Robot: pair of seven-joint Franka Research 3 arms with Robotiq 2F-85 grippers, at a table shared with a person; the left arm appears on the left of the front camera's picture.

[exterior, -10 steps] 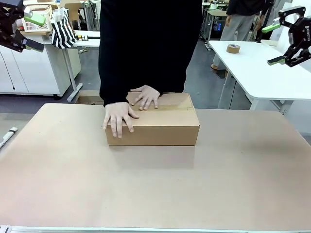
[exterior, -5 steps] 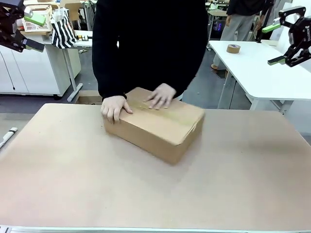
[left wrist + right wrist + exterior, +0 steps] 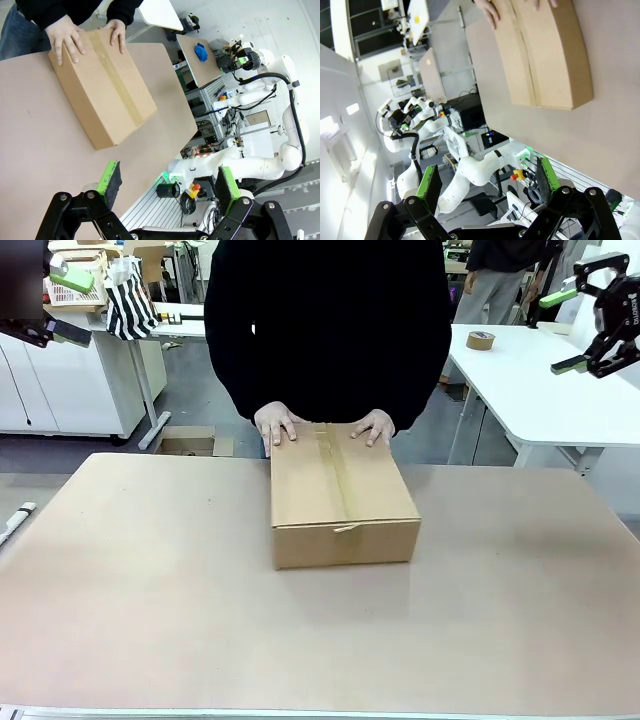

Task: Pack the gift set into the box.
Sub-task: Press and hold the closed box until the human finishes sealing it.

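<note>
Brown corrugated cardboard box (image 3: 343, 495), rectangular, one item. Flaps closed; a strip of brown tape runs along the centre seam from the far end to the near end, with a short tape end curling at the near top edge. Position: flat on the tan-surfaced table (image 3: 150, 610), toward its far side and about midway across, one short end facing the robot.

Contact: the person's right hand (image 3: 277, 425) and left hand (image 3: 374, 427), black sleeves above them, rest palm-down on the far corners of the box top, one on each side of the tape.

Left gripper (image 3: 68, 306), black with green pads. Raised at the upper left of the front view, well apart from the box. Fingers spread wide, nothing between them. Its wrist view looks down past both parted pads onto the box and the two hands.

Right gripper (image 3: 562, 332), black with green pads. Raised at the upper right of the front view, well apart from the box. Fingers spread wide, nothing held. Its wrist view shows the taped box top beyond the open fingers.

Surroundings:
- Roll of brown packing tape (image 3: 480, 340), lying on a white table (image 3: 540, 400) behind and to the right.
- Black-and-white striped bag (image 3: 130, 302), in the background at the left.
</note>
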